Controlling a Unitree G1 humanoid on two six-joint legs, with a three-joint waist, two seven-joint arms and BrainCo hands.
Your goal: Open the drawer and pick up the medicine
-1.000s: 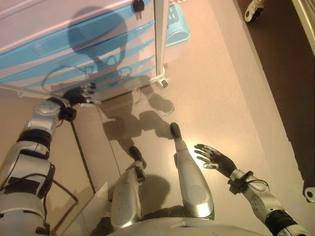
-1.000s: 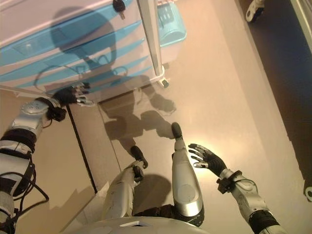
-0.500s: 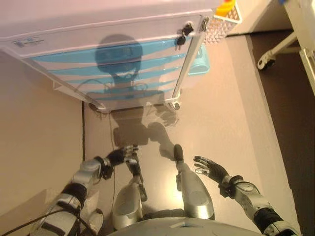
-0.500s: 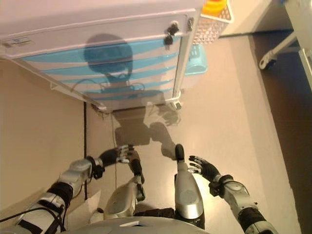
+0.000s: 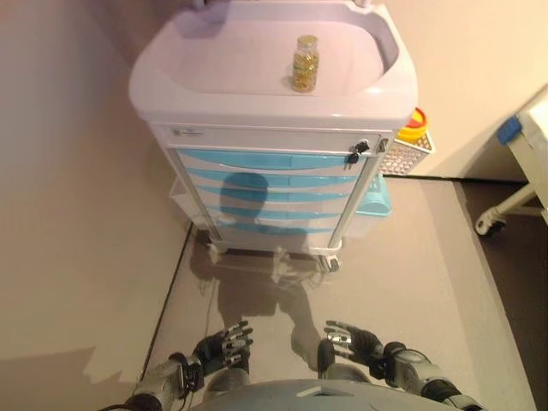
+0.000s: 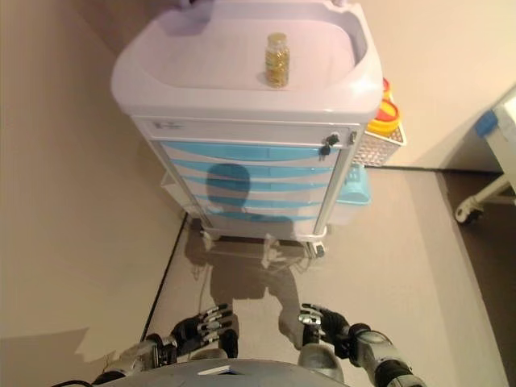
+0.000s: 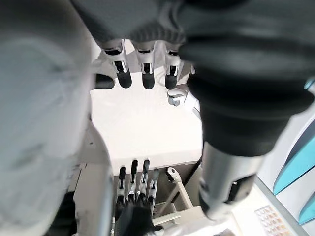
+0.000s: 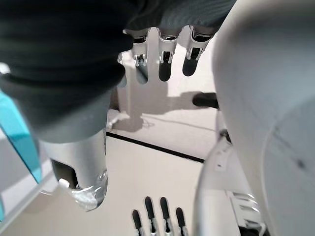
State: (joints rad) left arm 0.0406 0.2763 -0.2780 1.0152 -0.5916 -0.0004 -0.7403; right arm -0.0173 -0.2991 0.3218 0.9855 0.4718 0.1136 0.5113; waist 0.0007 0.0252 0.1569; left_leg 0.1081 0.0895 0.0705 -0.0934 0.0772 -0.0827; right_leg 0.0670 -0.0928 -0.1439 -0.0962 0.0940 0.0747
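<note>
A white medical cart (image 5: 257,103) with several blue drawers (image 5: 265,161), all closed, stands ahead of me. On its top tray stands a small clear bottle of yellow pills (image 5: 305,62), upright. Keys hang from the lock (image 5: 353,154) at the top drawer's right end. My left hand (image 5: 224,342) hangs well above the floor, far from the cart, fingers straight and empty. My right hand (image 5: 349,339) hangs beside it, also open and empty. Each wrist view shows its own straight fingers (image 7: 143,73) and the other hand's fingers (image 8: 155,216) over the floor.
A perforated basket holding a yellow container (image 5: 409,137) hangs on the cart's right side, with a light blue bin (image 5: 378,201) below it. A wheeled white stand (image 5: 514,171) is at the right edge. A beige wall (image 5: 68,171) runs along the left.
The camera has tilted up, so the whole cart and its top now show. My left hand has moved back from the cart to hang beside the right hand.
</note>
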